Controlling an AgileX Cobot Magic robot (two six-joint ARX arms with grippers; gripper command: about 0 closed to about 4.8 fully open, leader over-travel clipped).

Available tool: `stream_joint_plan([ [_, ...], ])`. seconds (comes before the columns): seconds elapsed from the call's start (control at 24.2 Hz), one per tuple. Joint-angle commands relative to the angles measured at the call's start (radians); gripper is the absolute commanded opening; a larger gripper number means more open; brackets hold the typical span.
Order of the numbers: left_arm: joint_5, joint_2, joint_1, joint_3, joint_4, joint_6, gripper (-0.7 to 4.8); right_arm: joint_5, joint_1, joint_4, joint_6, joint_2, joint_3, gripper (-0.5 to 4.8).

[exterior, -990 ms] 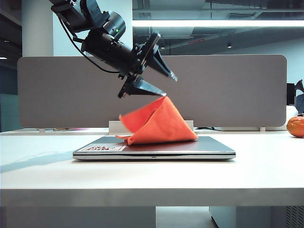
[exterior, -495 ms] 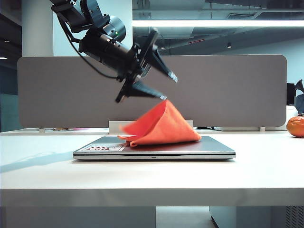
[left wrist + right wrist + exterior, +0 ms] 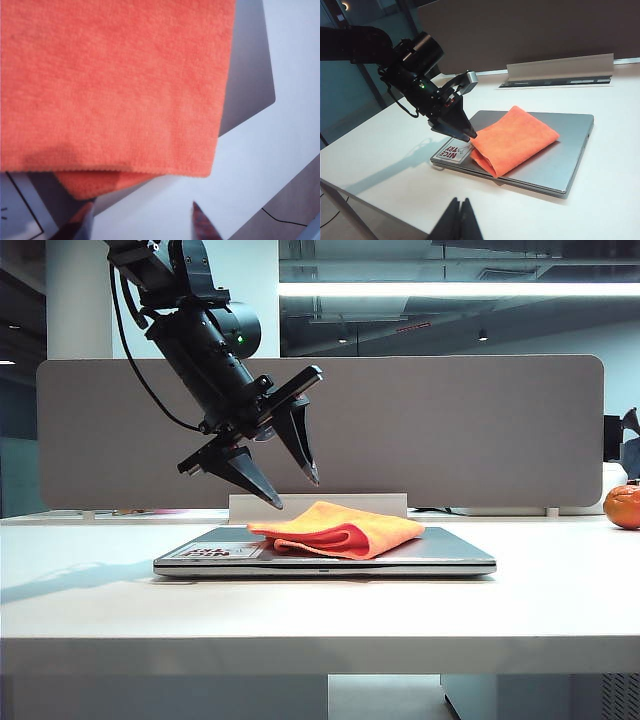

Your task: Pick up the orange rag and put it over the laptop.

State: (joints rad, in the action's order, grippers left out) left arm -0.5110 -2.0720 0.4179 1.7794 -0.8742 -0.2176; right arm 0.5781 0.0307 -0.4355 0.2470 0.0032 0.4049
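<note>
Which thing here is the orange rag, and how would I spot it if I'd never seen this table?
Start at the white table and find the closed silver-grey laptop lying flat on it. The orange rag is the soft folded cloth lying on its lid, just below the open left gripper. Unlike the round glossy orange ball at the table's far right edge, it is flat, floppy and matte.

1. You get bright, even light from the ceiling strip lamp [image 3: 455, 288].
2. A soft arm shadow falls on the table [image 3: 320, 610] near its left edge.
3. Your left wrist view is slightly soft; the fingertips [image 3: 202, 225] blur.
</note>
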Motion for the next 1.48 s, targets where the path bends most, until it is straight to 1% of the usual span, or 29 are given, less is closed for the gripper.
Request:
stream_joint_plan([
  [0.04,0.002,0.008,0.002,0.002,-0.023,0.008,1.84,0.002,0.0,0.012,0.004,-0.001,0.004,-0.05],
  [0.08,0.003,0.011,0.002,0.002,-0.029,0.015,1.56,0.002,0.0,0.012,0.004,-0.001,0.004,-0.05],
  [0.12,0.003,0.014,0.002,0.002,-0.037,0.036,1.17,0.002,0.0,0.011,0.004,-0.001,0.004,-0.05],
  [0.21,0.003,0.026,0.001,0.002,-0.061,0.075,0.21,0.002,0.0,0.011,0.004,-0.001,0.004,-0.05],
  [0.25,0.005,0.031,0.002,0.002,-0.07,0.096,-0.11,0.002,0.0,0.01,0.004,-0.001,0.004,-0.05],
  [0.29,0.023,0.042,0.002,0.002,-0.086,0.116,-0.06,0.001,0.0,0.01,0.004,-0.001,0.004,-0.05],
  [0.33,0.079,0.066,0.002,0.002,-0.117,0.141,-0.06,0.001,0.0,0.009,0.004,-0.001,0.004,-0.05],
  [0.41,0.134,0.093,0.005,0.002,-0.146,0.163,-0.06,0.001,0.0,0.008,0.004,-0.001,0.004,-0.05],
  [0.62,0.243,0.174,0.004,0.002,-0.216,0.174,-0.06,0.001,0.0,-0.024,0.004,-0.001,0.004,-0.05],
  [0.74,0.29,0.23,0.004,0.002,-0.247,0.183,-0.05,0.001,0.0,-0.06,0.004,-0.001,0.004,-0.05],
  [0.78,0.291,0.271,0.004,0.002,-0.256,0.184,-0.06,0.001,0.0,-0.066,0.004,-0.001,0.004,-0.05],
  [0.82,0.291,0.291,0.004,0.002,-0.258,0.184,-0.06,0.001,0.0,-0.065,0.004,-0.001,0.004,-0.05],
  [0.91,0.325,0.364,0.005,0.002,-0.265,0.185,-0.06,0.001,0.0,-0.064,0.004,-0.001,0.004,-0.05],
  [0.95,0.36,0.413,0.005,0.002,-0.268,0.185,-0.06,0.001,0.0,-0.065,0.004,-0.001,0.004,-0.05],
  [1.03,0.388,0.464,0.005,0.002,-0.27,0.185,-0.06,0.001,0.0,-0.065,0.004,-0.001,0.004,-0.05],
  [1.07,0.424,0.514,0.005,0.002,-0.27,0.185,-0.06,0.001,0.0,-0.065,0.004,-0.001,0.004,-0.05],
  [1.32,0.527,0.639,0.005,-0.003,-0.269,0.192,-0.06,0.001,0.0,-0.065,0.004,-0.001,0.004,-0.05],
  [1.48,0.598,0.732,0.005,-0.08,-0.202,0.212,-0.06,0.001,0.0,-0.065,0.004,-0.001,0.004,-0.05],
])
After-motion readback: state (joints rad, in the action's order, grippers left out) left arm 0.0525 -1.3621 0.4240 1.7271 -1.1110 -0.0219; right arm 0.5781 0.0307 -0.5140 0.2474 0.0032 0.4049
